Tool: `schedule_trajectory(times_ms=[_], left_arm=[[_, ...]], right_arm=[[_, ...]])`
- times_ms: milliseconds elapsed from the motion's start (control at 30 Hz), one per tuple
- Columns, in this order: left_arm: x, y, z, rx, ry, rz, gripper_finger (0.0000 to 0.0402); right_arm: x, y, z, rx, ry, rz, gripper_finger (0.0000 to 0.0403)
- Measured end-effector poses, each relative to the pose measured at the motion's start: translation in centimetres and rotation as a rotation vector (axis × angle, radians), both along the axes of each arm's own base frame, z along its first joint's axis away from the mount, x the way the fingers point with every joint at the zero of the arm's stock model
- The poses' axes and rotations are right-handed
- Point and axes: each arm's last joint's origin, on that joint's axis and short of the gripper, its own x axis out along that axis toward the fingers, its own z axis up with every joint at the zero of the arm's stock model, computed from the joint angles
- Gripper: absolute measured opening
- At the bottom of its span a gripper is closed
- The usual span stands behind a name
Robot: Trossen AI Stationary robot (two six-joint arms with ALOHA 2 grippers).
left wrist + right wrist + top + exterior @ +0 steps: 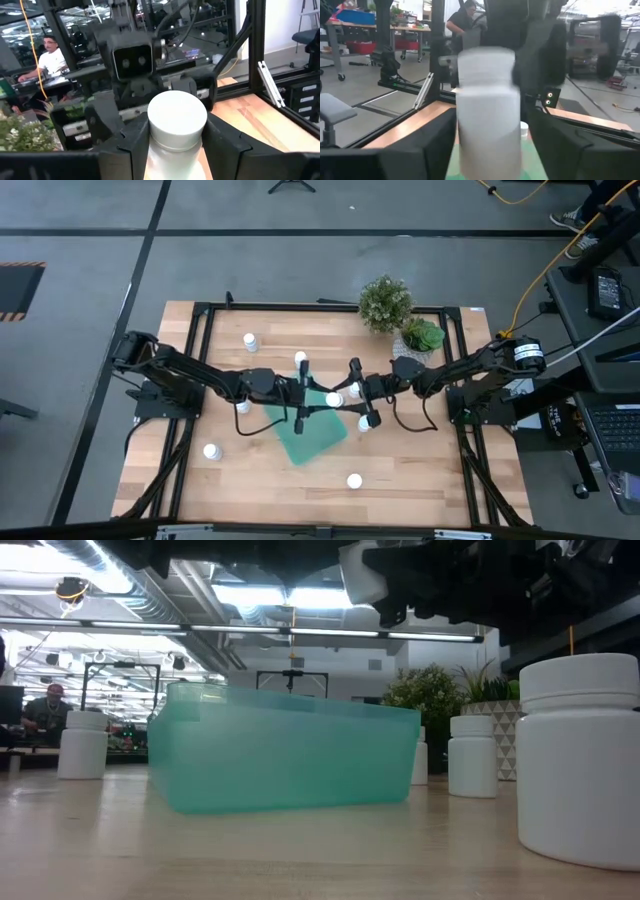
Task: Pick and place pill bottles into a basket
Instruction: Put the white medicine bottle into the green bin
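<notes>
Wooden tabletop (420,465): we see it framed by black rails, both arms meeting over its middle.
Basket (310,435): teal, lying askew at the tabletop's centre, nothing visible inside.
Plants (385,302): two stand at the far edge, clear of the work.
Left pincer (303,393): we judge it clenched on a pill bottle (176,125) above the basket's far rim.
Right pincer (352,392): letting go of a bottle (487,110), nose to nose with the left.
Loose bottles (354,480): scattered toward the near and left edges.
Risk: we fear the pincers colliding, or a bottle dropping outside the rim.
Open room: widest along the near edge.
</notes>
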Motion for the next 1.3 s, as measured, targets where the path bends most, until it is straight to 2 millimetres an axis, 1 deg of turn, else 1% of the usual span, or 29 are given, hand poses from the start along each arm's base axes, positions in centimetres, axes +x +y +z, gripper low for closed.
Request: schedule_trajectory(times_ms=[133,333,433,500,600,700,800,900,933,1033,1167,1300], left_arm=[[-0.9,0.2,0.8,-0.001,0.039,0.021,0.0149],[-2.2,0.5,1.8,0.001,0.085,0.061,0.0149],[-3.0,0.6,2.1,0.013,0.130,0.081,0.0149],[-3.7,0.7,2.4,0.022,0.158,0.094,0.0149],[-4.4,0.8,2.7,0.006,0.194,0.103,0.0149],[-4.8,0.9,2.8,-0.018,0.211,0.107,0.0149],[-5.0,0.9,2.2,-0.015,0.269,0.104,0.0148],[-5.3,0.9,1.1,-0.027,0.301,0.104,0.0148],[-5.4,0.9,0.7,-0.037,0.312,0.106,0.0148],[-5.6,1.0,-0.1,-0.068,0.326,0.135,0.0148],[-5.9,1.2,-1.2,-0.122,0.294,0.166,0.0148],[-6.3,1.6,-2.4,-0.214,0.265,0.220,0.0148]], right_arm=[[-0.2,0.0,0.5,0.001,-0.014,0.002,0.0272],[-0.7,0.0,1.4,-0.002,-0.027,0.003,0.0277],[-1.2,0.0,1.5,-0.031,0.055,0.004,0.0276],[-1.9,0.0,1.9,-0.053,0.109,-0.009,0.0269],[-3.4,-0.1,3.1,-0.052,0.157,-0.032,0.0240],[-5.0,-0.1,4.5,-0.054,0.171,-0.033,0.0188],[-6.4,-0.1,5.4,-0.053,0.190,-0.033,0.0116],[-7.1,0.1,5.3,-0.057,0.245,-0.025,0.0030],[-7.2,0.2,5.2,-0.063,0.257,-0.030,0.0016],[-7.1,0.4,5.0,-0.056,0.276,-0.053,0.0014],[-6.8,0.9,4.3,-0.063,0.312,-0.041,0.0004],[-6.3,1.1,3.6,-0.069,0.341,-0.063,0.0007]])
